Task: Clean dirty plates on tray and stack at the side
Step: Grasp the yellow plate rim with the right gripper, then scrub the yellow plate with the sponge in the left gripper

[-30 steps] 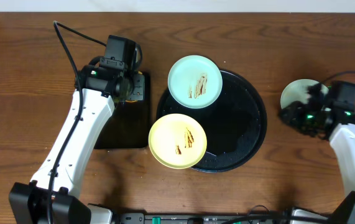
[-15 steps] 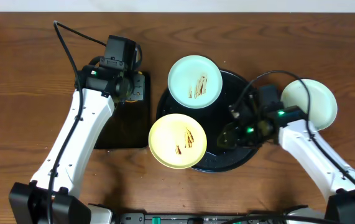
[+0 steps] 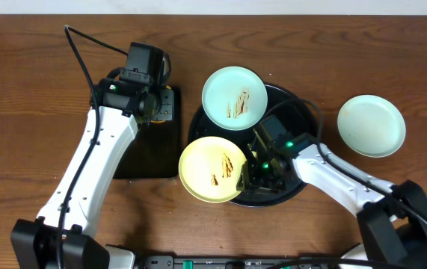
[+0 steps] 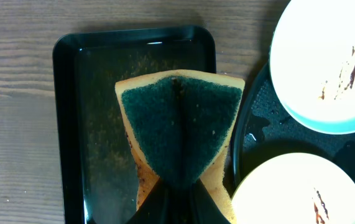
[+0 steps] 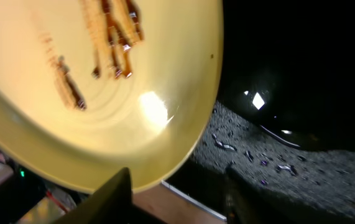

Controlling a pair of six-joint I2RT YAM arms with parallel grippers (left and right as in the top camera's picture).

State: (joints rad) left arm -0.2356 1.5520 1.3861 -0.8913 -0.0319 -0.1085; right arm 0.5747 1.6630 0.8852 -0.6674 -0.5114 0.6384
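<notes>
A wooden counter (image 3: 34,90) seen from above, read from left to right; at the left, the left tool (image 4: 176,186) is closed tight on a sponge (image 4: 177,124), folding it so the dark green scrubbing face bulges outward, and it hangs over a small rectangular black tray (image 4: 90,124); next comes the large round black tray (image 3: 303,149), wet in patches; a light blue plate (image 3: 234,98) with brown streaks lies over its upper left rim, and a yellow plate (image 3: 213,169), also streaked, lies over its lower left rim and juts past it; the right tool (image 3: 249,178) sits at the yellow plate's right edge, its jaws part open with the rim between them and not closed on it; far right, apart from the tray, a pale mint-white plate (image 3: 371,125) with no visible marks rests alone on the counter. The step in hand looks like taking hold of the yellow plate; it would go best with the jaws closing squarely on the raised rim, clear of the brown streaks, so the sponge can reach them; a shallow bite on glossy plastic may slip, so the rim should sit deep between the jaws before any lift; the blue plate lies near and should not be nudged.
</notes>
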